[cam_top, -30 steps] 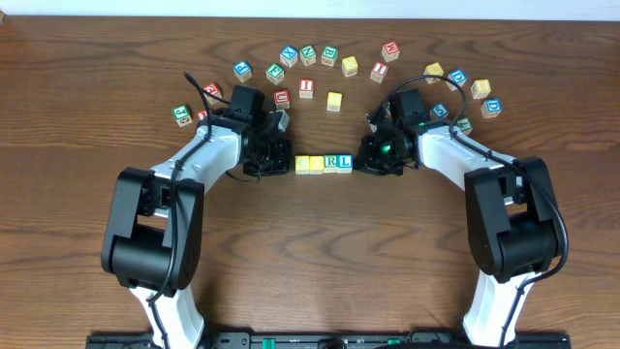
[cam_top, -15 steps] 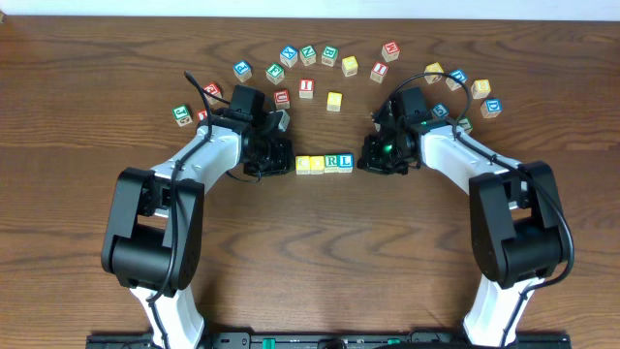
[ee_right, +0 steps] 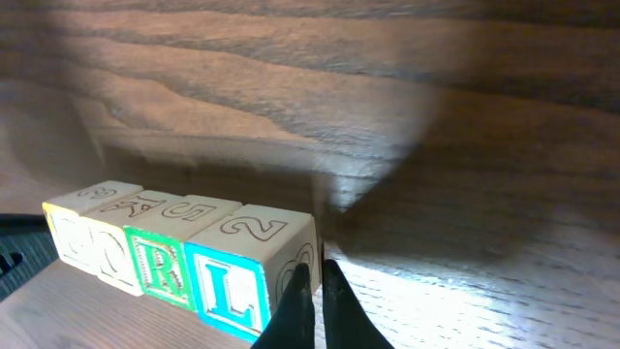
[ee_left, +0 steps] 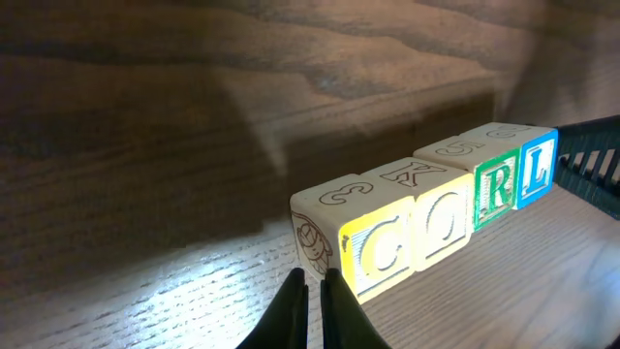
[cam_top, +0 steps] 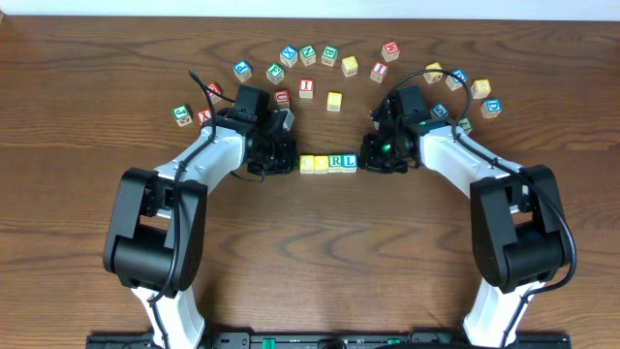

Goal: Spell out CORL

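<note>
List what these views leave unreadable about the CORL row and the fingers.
- Overhead: letters on the two yellow cubes, too small and glared.
- Overhead: both pairs of fingers, hidden under the wrist housings.
- Left wrist: whether the left fingers touch the C cube; gap unclear.
- Right wrist: C cube's letter, washed out by light.

The left arm and right arm have smooth white links between bulky black joint housings. Thin black cables loop at their ends farthest from the black base rail, where the right one shows a green light. The left gripper and right gripper have slim black tapered fingers.
</note>
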